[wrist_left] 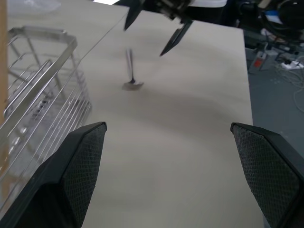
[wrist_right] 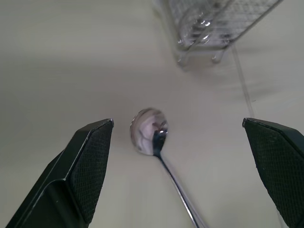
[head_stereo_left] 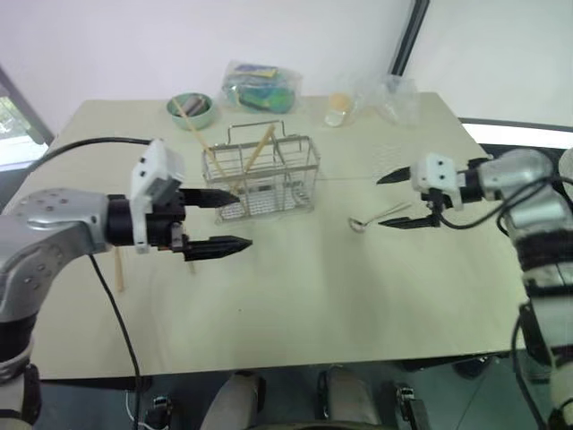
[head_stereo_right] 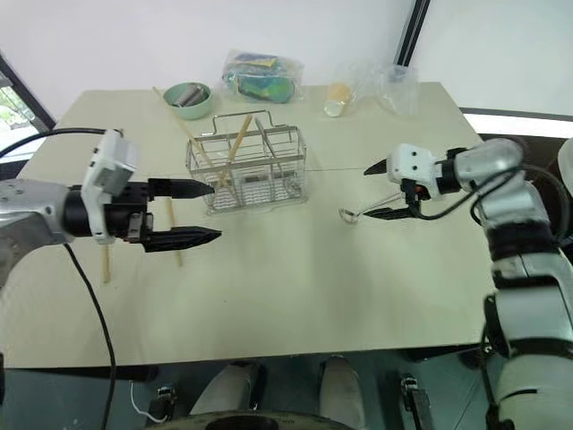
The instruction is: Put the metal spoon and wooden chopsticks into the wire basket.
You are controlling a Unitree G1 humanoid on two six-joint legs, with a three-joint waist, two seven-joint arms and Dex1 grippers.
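Looking across the table (head_stereo_left: 295, 305), we see a broad bare stretch of pale wood between the basket and the near edge, with plenty of room on both sides. Our left claw (head_stereo_left: 235, 219) hangs spread wide and empty just beside the wire basket (head_stereo_left: 269, 184), its two black tapered fingers level and pointing across the table. Our right claw (head_stereo_left: 391, 199) is likewise spread and empty, poised over the metal spoon (head_stereo_left: 376, 217), which lies flat on the table right of the basket, its shiny oval bowl towards the basket. The basket is silver mesh, rectangular, with a tall loop handle, standing towards the far middle. We count four wooden chopsticks, thin and straight: two (head_stereo_left: 260, 148) leaning inside the basket, one (head_stereo_left: 199, 139) of them slanting up in front of the small green bowl (head_stereo_left: 190, 111), and two lying on the table near the left claw (head_stereo_left: 117, 269), though one is partly hidden. Crinkled plastic bags (head_stereo_left: 260, 87) sit along the far edge.
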